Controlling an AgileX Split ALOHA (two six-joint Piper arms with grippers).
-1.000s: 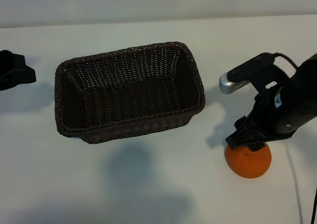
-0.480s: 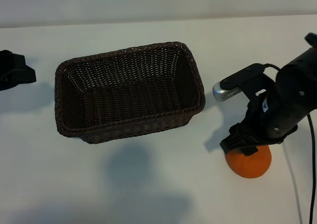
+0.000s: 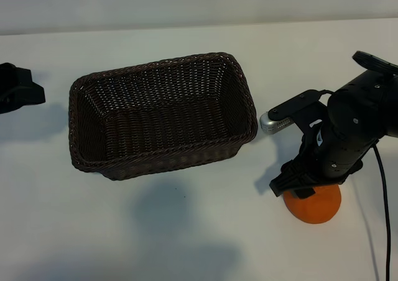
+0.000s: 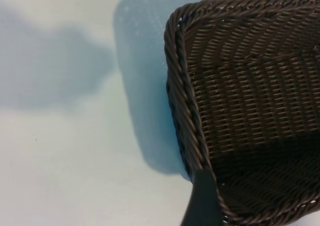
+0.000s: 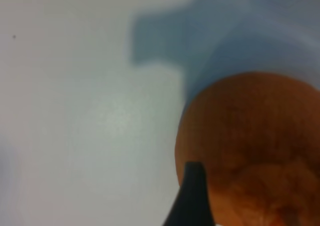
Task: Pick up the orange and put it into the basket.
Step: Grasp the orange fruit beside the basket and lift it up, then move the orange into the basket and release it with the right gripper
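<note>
The orange rests on the white table at the front right. My right gripper hangs open just above it and covers its top. In the right wrist view the orange looms large and close, with one dark finger at its edge; the other finger is out of view. The dark-brown wicker basket stands in the middle of the table with nothing in it, well to the left of the orange. My left gripper is parked at the far left edge, open and holding nothing, with its finger near the basket's rim.
The right arm's silver wrist camera sticks out toward the basket's right end. A black cable trails down the right edge. Bare white table lies between the basket and the orange and along the front.
The right arm has turned and shifted left over the orange, its wrist camera swinging left and lower. The orange, the basket and the left arm have stayed put.
</note>
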